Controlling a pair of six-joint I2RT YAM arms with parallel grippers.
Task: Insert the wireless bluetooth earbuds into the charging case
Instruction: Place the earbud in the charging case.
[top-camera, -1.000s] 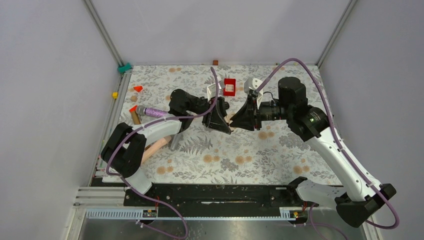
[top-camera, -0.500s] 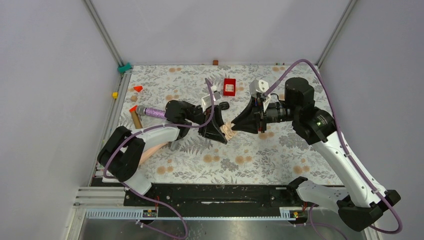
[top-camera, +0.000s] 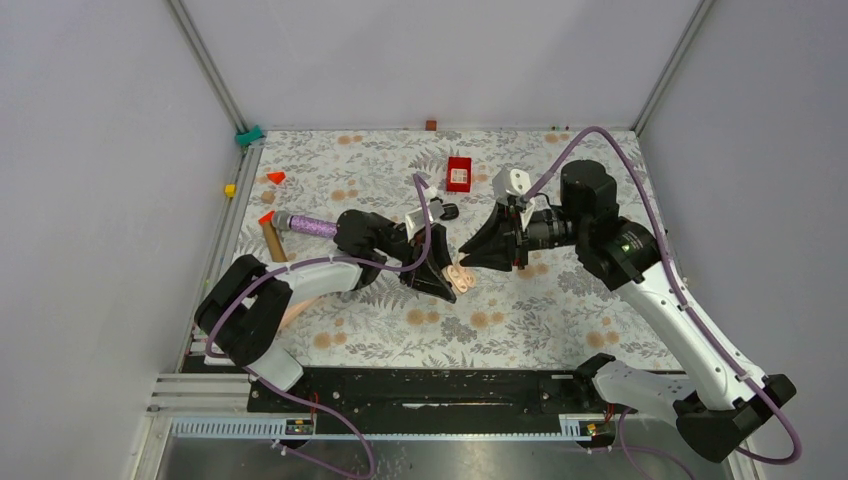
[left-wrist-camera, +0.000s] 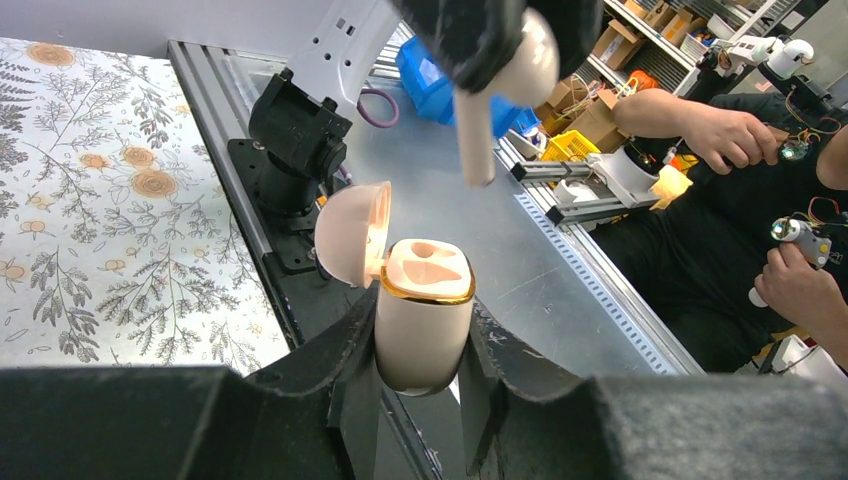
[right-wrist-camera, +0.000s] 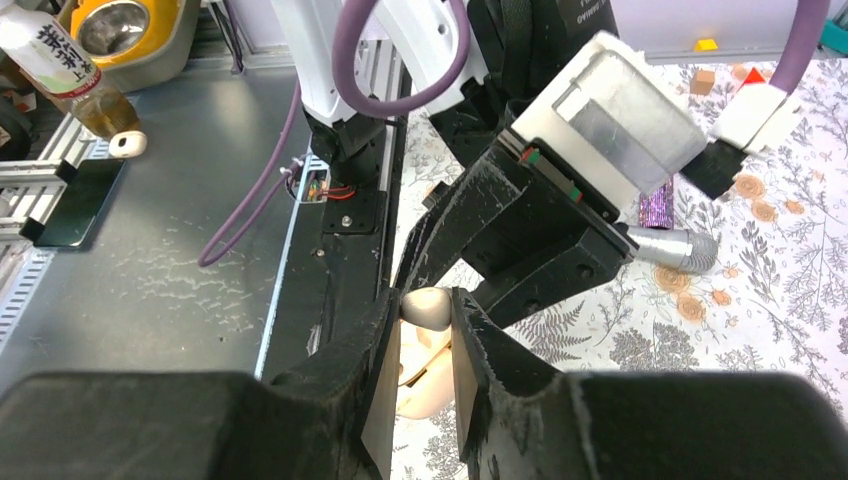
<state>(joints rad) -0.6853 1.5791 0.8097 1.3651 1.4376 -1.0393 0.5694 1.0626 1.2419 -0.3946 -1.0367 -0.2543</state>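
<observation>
– Above the middle of the flower-printed table, what have you got in each hand?

– My left gripper is clenched around the body of the cream, pebble-shaped plastic charging case with the gold rim, holding it upright off the table. Its rounded lid is swung open to one side, and the two moulded wells on top look empty to me. My right gripper is pinched on a small cream earbud with a short stem.

– And the other earbud?

– I cannot find it in any view.

– How does the bud lie from the case?

– Seen from my left wrist, it hangs over the case's mouth, apart from it and a little off to the side away from the lid. The stem points down towards the wells, its long axis nearly in line with the case's own, tipped slightly. From overhead my two sets of fingers meet almost tip to tip, the right set pointing in from the right.

– So which arm does the work?

– I judge the right one. It carries the bud, and the left only needs to hold the case steady. The bud has to shift towards the lid side until the stem is over a well, then go down along the stem's axis. Which well fits this bud I cannot tell from here.
</observation>
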